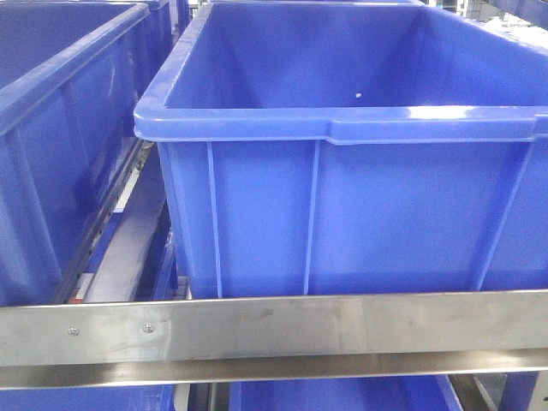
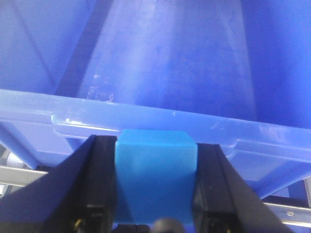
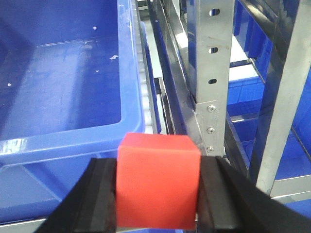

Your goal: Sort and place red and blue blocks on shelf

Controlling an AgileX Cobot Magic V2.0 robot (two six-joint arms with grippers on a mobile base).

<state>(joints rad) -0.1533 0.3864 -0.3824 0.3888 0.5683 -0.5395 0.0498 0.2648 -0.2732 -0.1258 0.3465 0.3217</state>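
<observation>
While the light blue block [image 2: 155, 179] is clamped between the fingers of the left gripper [image 2: 156, 145], it is held just before the rim of a large blue bin [image 2: 146, 114]. The red block [image 3: 158, 180] is pinched likewise by the right gripper [image 3: 159, 165], closed on its sides, above the corner of a second bin [image 3: 63, 138] and near a perforated steel upright [image 3: 211, 58] of the shelf [image 3: 284, 97], whose front rail [image 1: 274, 330] is seen in the front view.

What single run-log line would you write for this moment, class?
left pincer: shut on light blue block, facing blue bin rim | right pincer: shut on red block | shelf: blocks not yet placed
</observation>
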